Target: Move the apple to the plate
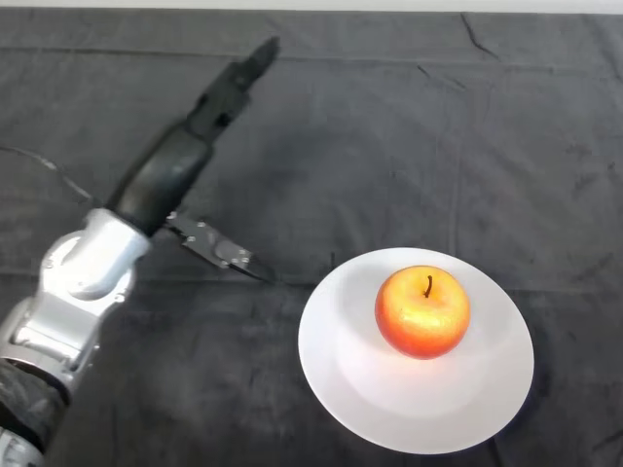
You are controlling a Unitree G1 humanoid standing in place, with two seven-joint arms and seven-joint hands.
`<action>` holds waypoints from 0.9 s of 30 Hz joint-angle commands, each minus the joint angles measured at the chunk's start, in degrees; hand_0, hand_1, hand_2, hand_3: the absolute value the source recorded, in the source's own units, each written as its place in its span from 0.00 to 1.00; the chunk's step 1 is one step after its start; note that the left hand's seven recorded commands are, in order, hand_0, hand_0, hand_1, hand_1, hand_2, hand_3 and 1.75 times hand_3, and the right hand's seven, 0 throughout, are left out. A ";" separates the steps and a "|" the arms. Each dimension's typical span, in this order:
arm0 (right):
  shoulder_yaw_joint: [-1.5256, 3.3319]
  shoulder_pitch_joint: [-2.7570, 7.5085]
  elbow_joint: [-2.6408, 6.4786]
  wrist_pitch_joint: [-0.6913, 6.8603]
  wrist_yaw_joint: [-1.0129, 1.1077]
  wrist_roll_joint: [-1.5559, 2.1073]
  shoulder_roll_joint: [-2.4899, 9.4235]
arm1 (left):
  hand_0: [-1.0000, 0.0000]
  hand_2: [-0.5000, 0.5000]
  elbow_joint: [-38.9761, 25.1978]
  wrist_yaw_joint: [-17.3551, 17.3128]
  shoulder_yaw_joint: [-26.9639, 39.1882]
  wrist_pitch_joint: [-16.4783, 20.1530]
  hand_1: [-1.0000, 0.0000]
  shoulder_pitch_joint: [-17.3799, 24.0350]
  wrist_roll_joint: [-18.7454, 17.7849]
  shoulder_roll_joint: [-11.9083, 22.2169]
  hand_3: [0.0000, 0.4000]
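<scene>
- Apple [422,312]: upright on plate [336,375], stem up.
- Likely rigid, smooth, rounded, moderately heavy; prone to rolling. Grip across widest girth.
- Hand [200,112]: fingers straight, thumb spread, empty, well apart.

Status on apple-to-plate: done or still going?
Looks done: the apple sits upright on the white plate, stem up. Nothing is in hand: the left hand is open, fingers straight, off to the plate's left and clear of it. Nothing left that I can see.
</scene>
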 commanded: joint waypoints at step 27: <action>-0.64 1.93 0.60 0.02 0.33 0.35 -0.23 | 1.00 0.50 20.28 0.59 12.61 -7.39 1.00 -0.89 -1.15 8.18 0.00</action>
